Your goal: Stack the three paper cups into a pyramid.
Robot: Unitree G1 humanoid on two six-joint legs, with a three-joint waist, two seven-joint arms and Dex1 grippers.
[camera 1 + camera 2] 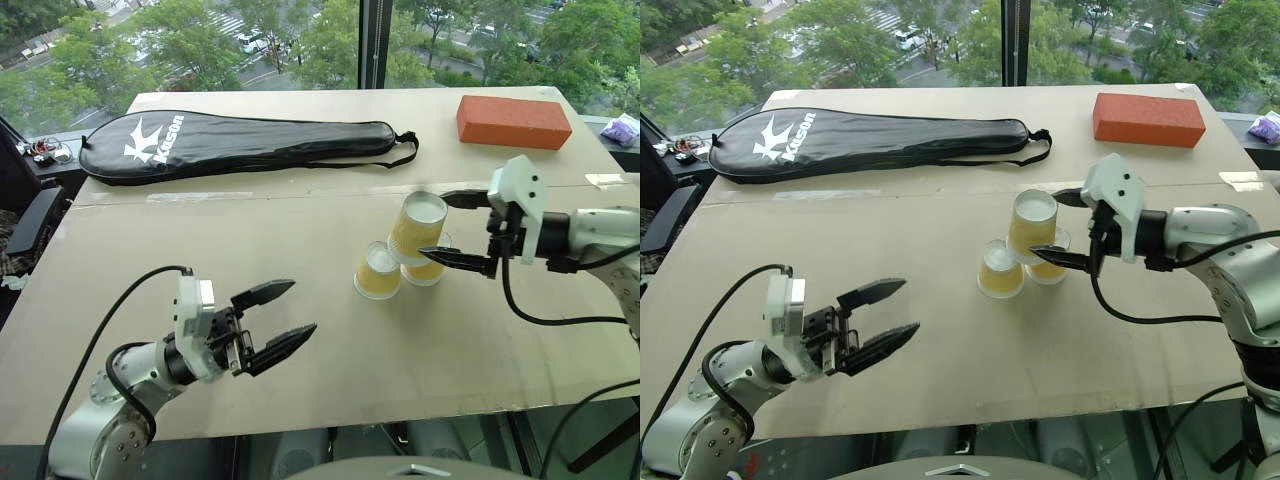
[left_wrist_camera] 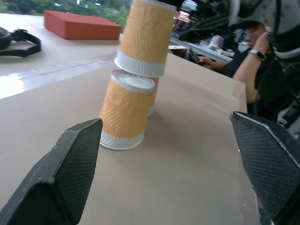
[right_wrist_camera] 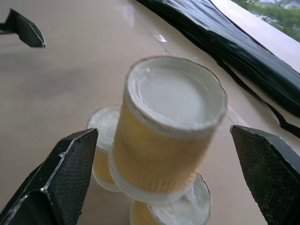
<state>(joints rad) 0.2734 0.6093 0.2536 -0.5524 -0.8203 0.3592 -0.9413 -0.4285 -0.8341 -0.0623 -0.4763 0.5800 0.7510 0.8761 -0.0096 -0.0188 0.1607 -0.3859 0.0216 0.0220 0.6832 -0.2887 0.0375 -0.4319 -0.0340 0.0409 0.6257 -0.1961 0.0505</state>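
Top cup (image 1: 417, 227) sat across two base cups (image 1: 379, 272); we judged our wide-open, empty right gripper (image 1: 459, 228) needed a straight, brush-free retreat.

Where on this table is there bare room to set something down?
Bare: the wide stretch between the left tool and the pyramid, and the near edge right of it. Crowded: the far side, with the black racket bag and orange brick, and around the right tool.

My arms are silver-grey metal with white wrist housings. Black cables loop along them. The fingers (image 1: 262, 294) are black, tapered and textured.
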